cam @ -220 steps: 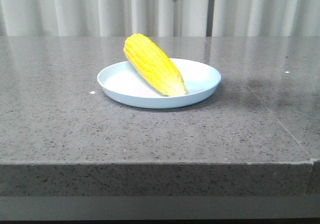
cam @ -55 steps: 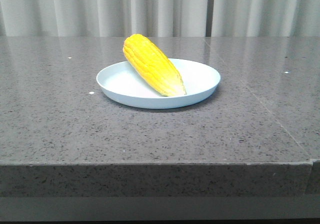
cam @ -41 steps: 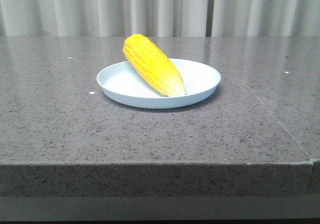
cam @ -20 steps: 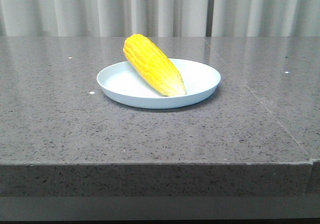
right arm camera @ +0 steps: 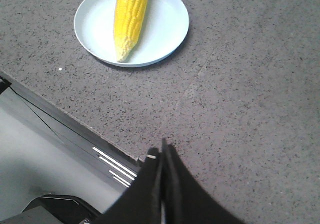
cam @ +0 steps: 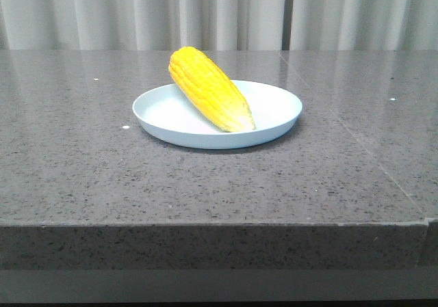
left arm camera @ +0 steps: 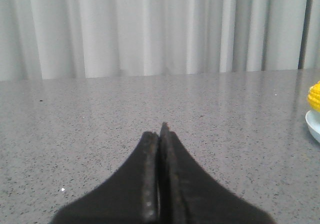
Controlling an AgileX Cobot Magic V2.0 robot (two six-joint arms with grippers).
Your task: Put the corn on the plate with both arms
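The corn (cam: 209, 88) lies across the plate (cam: 277, 109) on the counter (cam: 82, 150); my left fingers (left arm camera: 159, 134) and right fingers (right arm camera: 162, 156) — both pressed together, empty — sit well apart from it.

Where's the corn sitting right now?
In the front view the corn lies diagonally on the light-blue plate near the table's centre, thick end over the back-left rim, pale tip toward the front.

Grey speckled stone table (cam: 82, 170) with a thick front edge and a thin seam running toward its right front corner. Directly on it, only the pale blue plate (cam: 277, 105), flat near the middle, well back from that front edge.
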